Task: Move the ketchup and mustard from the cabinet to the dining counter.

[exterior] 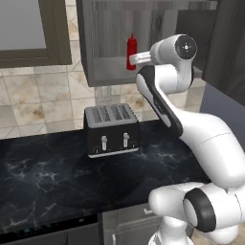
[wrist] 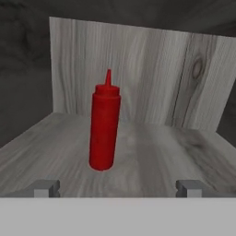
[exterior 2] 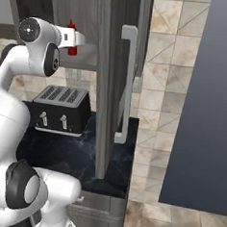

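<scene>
Currently the ketchup [wrist: 104, 126] stands upright on the shelf of the open cabinet [exterior: 103, 48], above the toaster [exterior: 112, 129]. Gripper [wrist: 118, 186] faces it with jaws fully apart, holding nothing, fingertips [wrist: 46, 187] short of the bottle.

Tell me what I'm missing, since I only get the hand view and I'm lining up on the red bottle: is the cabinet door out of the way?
Observer: Yes. The cabinet door stands swung open to the right of the arm, its silver handle clear of it.
Operator: Anything under the shelf?
Observer: A black toaster sits on the worktop below the cabinet.
Operator: Where is the hand?
Observer: The gripper is at the cabinet's opening, level with the upright ketchup, not touching it.
</scene>
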